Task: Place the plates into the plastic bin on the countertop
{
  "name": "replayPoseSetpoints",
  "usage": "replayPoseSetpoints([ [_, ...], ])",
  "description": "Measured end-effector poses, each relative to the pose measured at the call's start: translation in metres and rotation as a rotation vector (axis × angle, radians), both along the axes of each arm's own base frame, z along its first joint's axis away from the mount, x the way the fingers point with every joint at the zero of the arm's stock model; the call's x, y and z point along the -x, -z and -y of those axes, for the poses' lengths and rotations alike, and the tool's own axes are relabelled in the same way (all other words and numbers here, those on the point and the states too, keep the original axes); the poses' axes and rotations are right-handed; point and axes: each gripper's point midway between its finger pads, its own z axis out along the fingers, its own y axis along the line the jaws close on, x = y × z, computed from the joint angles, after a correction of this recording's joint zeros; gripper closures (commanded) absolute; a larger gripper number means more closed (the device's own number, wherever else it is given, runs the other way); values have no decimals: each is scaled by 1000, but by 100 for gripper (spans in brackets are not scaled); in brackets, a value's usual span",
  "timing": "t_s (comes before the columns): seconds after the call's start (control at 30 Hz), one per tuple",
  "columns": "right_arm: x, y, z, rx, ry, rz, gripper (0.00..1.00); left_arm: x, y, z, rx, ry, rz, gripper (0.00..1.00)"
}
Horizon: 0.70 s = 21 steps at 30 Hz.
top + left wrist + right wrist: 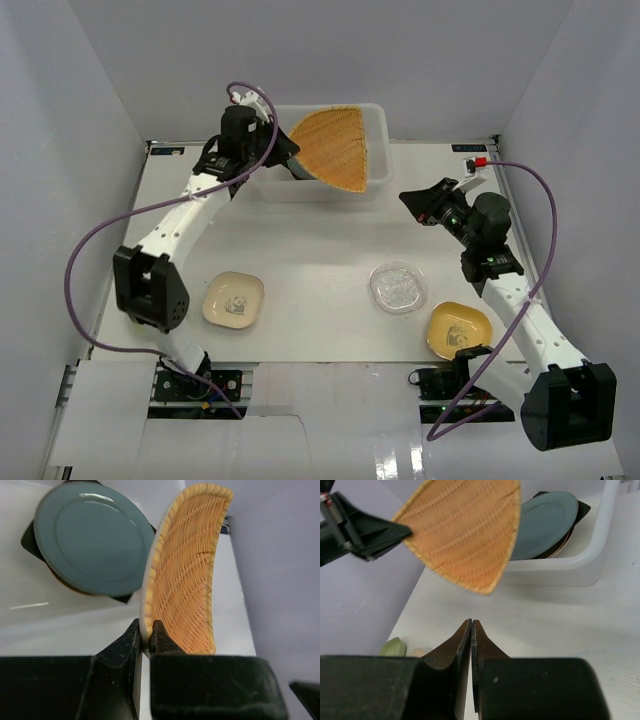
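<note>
Orange fan plate (335,148) hangs tilted over the bin (380,160) at upper centre, pinched by its edge in our left fingers (125,647), and we fear that thin grip could slip, dropping it hard onto the teal plate (95,545) inside; our right fingers (462,645) sit pressed together, empty; we read no writing.

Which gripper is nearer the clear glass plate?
Right. The right gripper sits just beyond the clear glass plate; the left gripper is at the plastic bin, clamping the orange fan plate.
</note>
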Motion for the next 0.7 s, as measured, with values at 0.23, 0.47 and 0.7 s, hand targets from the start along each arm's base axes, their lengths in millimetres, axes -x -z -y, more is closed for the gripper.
replayPoseSetpoints([
  [0.23,5,30,-26,80,-86,-51,88,-102,68,-1,-6,-115,-67,100],
  [0.47,31,82,-61,253,-180,-131,46,-166,108,-6,19,-162,-82,100],
  [0.7,76,176,-49,500,-200,-309,27,-193,126,-16,48,-179,-74,70],
])
